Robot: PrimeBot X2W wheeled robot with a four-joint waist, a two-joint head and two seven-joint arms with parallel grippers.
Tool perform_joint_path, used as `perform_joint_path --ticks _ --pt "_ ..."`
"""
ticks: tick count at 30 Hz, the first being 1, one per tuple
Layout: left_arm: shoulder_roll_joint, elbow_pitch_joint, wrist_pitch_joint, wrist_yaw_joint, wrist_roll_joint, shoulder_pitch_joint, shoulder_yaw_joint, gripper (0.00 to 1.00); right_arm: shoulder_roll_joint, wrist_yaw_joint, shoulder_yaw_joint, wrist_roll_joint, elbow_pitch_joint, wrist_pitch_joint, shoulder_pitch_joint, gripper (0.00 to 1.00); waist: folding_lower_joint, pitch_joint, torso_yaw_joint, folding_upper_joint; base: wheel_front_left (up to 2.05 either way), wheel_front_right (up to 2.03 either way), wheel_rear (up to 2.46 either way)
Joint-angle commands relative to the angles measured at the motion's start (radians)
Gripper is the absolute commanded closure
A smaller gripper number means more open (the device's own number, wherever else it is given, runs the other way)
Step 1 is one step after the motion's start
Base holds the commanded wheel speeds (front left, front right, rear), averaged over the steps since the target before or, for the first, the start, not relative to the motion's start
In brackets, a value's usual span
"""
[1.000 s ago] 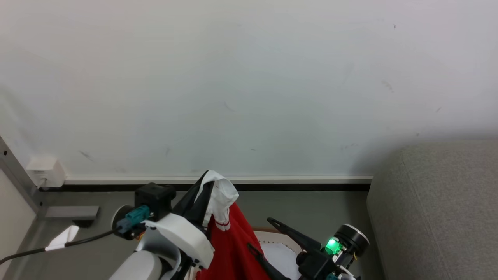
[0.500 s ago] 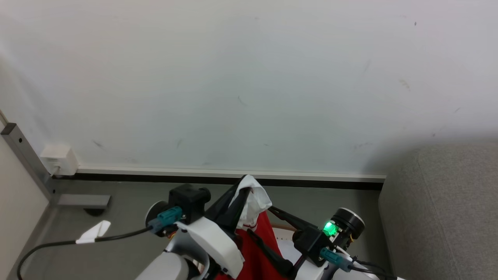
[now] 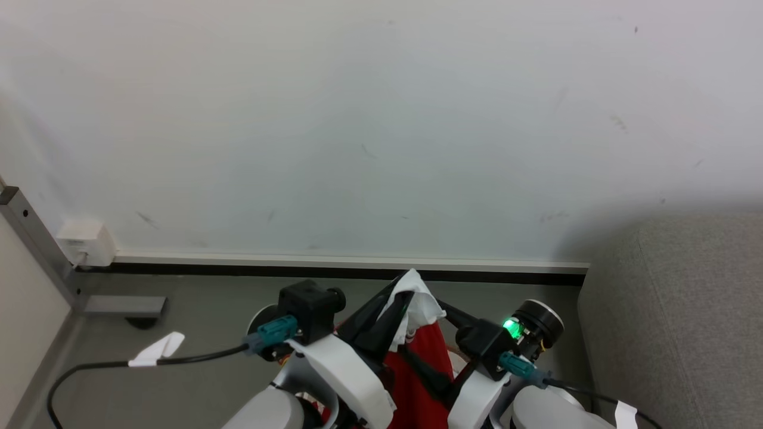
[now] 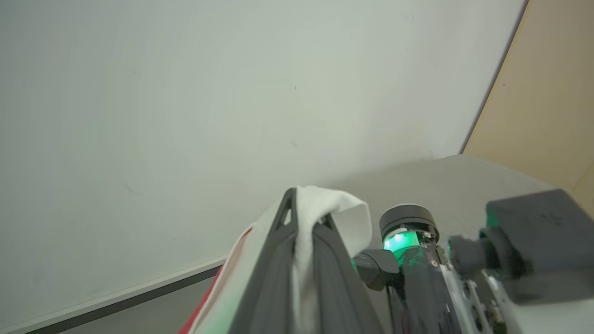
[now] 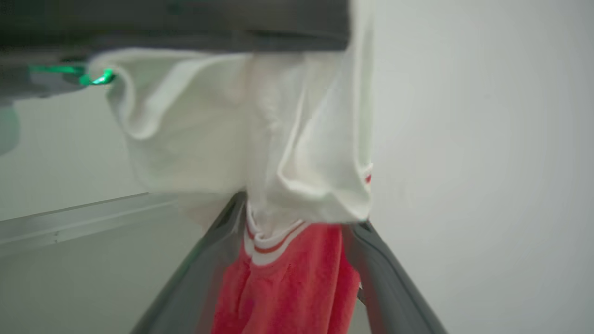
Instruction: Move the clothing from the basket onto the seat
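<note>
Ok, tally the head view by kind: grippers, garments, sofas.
Dark two-fingered grippers: 2, left gripper and right gripper
Red and white soft fabric garment: 1
Grey woven-fabric sofa: 1
Total: 4

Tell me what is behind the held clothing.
Behind the clothing: grey floor, dark skirting and white wall. What lies below it is covered by fabric and arms.
</note>
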Motion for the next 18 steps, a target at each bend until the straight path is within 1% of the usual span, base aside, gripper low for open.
perform_joint_path --ticks 1,3,4,5,6,7,8,9,13,17,18 --pt "0.005 -0.008 -0.001 -0.001 -0.015 0.009 0.003 1.0 -0.002 -0.002 -0.017 0.004 -0.006 0.0 -0.009 0.0 -0.0001 0.0 -0.004 0.0 0.0 0.0 0.0" --pt "0.005 -0.011 -0.002 0.002 -0.019 0.011 0.004 1.0 -0.002 -0.002 -0.025 0.0 -0.009 0.0 -0.008 0.0 -0.0001 0.001 -0.009 0.0 0.0 0.0 0.0" --pt "0.005 -0.012 -0.003 0.004 -0.02 0.012 0.005 1.0 -0.002 -0.002 -0.026 -0.004 -0.004 0.0 -0.006 0.04 -0.0001 0.001 -0.011 0.0 0.0 0.0 0.0" --pt "0.005 -0.012 -0.003 0.004 -0.02 0.012 0.005 1.0 -0.002 -0.002 -0.026 -0.004 -0.004 0.0 -0.006 0.04 -0.0001 0.001 -0.011 0.0 0.0 0.0 0.0" --pt "0.005 -0.014 -0.003 0.005 -0.021 0.013 0.004 1.0 -0.002 -0.002 -0.023 -0.002 0.006 0.0 -0.003 0.47 -0.0001 0.001 -0.013 0.0 0.0 0.0 0.0" --pt "0.004 -0.014 -0.002 0.005 -0.022 0.012 0.004 1.0 -0.002 -0.002 -0.014 0.002 0.017 0.0 -0.001 0.7 -0.0001 0.001 -0.014 0.0 0.0 0.0 0.0" --pt "0.004 -0.015 -0.002 0.005 -0.02 0.012 0.003 1.0 -0.002 -0.002 -0.011 0.01 0.025 0.0 0.0 0.89 -0.0001 0.002 -0.016 0.0 0.0 0.0 0.0" --pt "0.004 -0.016 -0.002 0.006 -0.022 0.011 0.003 1.0 -0.002 -0.002 -0.007 0.017 0.034 0.0 -0.001 1.0 -0.0001 0.002 -0.018 0.0 0.0 0.0 0.0" --pt "0.013 -0.015 -0.004 0.009 -0.022 0.008 0.011 1.0 -0.002 -0.002 0.007 0.062 0.059 0.001 -0.011 1.0 -0.0001 0.009 -0.027 0.0 0.0 0.0 0.0" --pt "0.025 -0.005 -0.017 0.019 -0.01 0.009 0.019 1.0 -0.003 -0.002 -0.018 0.088 0.069 0.0 -0.027 1.0 -0.0001 0.019 -0.042 0.0 0.0 0.0 0.0" --pt "0.026 -0.002 -0.02 0.022 -0.006 0.012 0.019 0.78 -0.003 -0.002 -0.028 0.095 0.068 0.0 -0.025 1.0 -0.0001 0.021 -0.047 0.0 0.0 0.0 0.0"
